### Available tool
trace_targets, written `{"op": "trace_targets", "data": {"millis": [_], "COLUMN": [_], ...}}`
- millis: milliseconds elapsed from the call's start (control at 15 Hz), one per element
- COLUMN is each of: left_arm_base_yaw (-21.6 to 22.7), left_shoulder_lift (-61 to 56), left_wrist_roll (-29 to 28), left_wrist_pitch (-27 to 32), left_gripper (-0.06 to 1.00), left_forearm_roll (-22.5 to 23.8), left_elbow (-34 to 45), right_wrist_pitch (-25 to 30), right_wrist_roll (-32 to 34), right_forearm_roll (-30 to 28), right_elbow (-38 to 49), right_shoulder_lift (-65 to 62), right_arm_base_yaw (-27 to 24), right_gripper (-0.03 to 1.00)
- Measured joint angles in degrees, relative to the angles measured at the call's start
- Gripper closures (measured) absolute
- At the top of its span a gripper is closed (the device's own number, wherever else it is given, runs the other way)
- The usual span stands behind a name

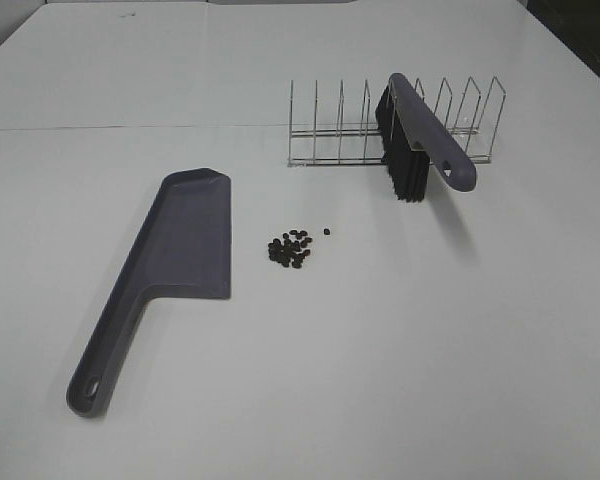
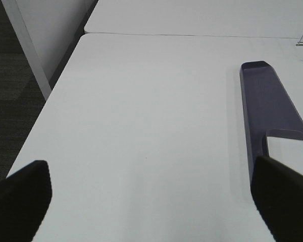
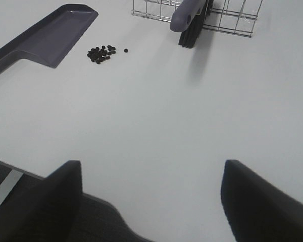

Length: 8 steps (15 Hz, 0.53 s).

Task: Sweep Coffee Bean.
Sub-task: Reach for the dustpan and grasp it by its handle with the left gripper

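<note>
Several coffee beans [image 1: 291, 248] lie in a small dark cluster mid-table, one bean [image 1: 326, 232] slightly apart; the right wrist view also shows the beans [image 3: 102, 53]. A grey-purple dustpan [image 1: 170, 262] lies flat just left of them, its handle toward the front edge. The matching brush [image 1: 418, 135] leans in a wire rack [image 1: 390, 128], bristles down. My left gripper [image 2: 149, 174] is open over bare table, with the dustpan [image 2: 267, 106] ahead of one finger. My right gripper [image 3: 151, 169] stands open and holds nothing, near the table's front edge, well short of the beans. Neither gripper shows in the exterior view.
A seam [image 1: 130, 127] runs across the white table behind the dustpan. In the left wrist view the table's side edge [image 2: 45, 108] drops to dark carpet. Dark floor [image 3: 65, 222] shows below the front edge in the right wrist view.
</note>
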Motion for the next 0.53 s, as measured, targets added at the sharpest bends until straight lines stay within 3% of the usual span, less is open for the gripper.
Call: {"op": "trace_targets", "data": {"millis": [533], "left_arm_base_yaw": [0.0], "left_shoulder_lift": [0.0], "left_wrist_roll": [0.0], "left_wrist_pitch": [0.0], "left_gripper": [-0.05], "left_forearm_roll": [0.0], "left_elbow": [0.0], "right_wrist_pitch": [0.0], "right_wrist_roll": [0.0], "right_forearm_roll": [0.0], "right_elbow": [0.0], "right_shoulder_lift": [0.0], "right_arm_base_yaw": [0.0], "right_gripper": [0.33]}}
